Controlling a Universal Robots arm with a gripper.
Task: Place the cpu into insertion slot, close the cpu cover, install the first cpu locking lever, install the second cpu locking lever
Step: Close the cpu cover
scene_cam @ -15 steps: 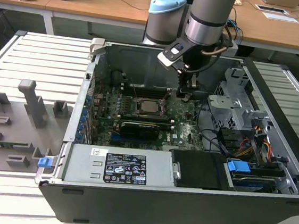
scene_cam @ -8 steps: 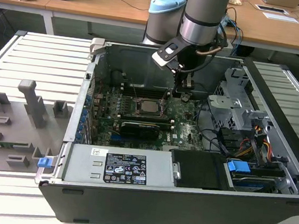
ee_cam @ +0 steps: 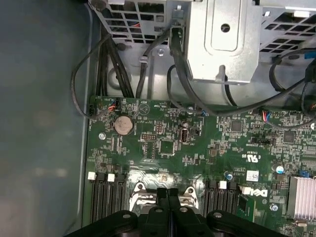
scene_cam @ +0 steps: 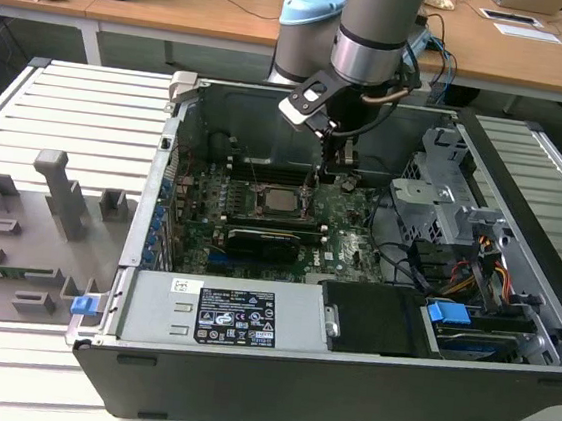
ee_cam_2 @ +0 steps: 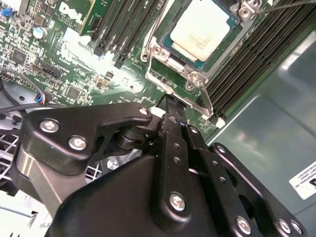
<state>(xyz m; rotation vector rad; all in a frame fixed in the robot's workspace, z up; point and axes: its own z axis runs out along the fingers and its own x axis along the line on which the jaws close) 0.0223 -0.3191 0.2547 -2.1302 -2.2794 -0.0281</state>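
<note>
Flanking cpu [ee_cam_2: 202, 27], memory slots [ee_cam_2: 256, 54], claw [ee_cam_2: 167, 103] nearby

Your arm [scene_cam: 379, 25] stands at the upper centre of the exterior view, wrist close to vertical; the gripper [scene_cam: 335, 156] hangs beneath it, pointing straight down; in both wrist views you see its black fingers [ee_cam: 162, 198] pressed together at the tips, no gap between; the linkage bars [ee_cam_2: 84, 131] splay wide behind them.

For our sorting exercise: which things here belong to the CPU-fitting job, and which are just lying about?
Job: small square silver-grey cpu; silvery-framed square insertion slot; black metal claw.
Lying about: round silver coin battery; blue plastic clip; grey plastic fixture blocks.
</note>
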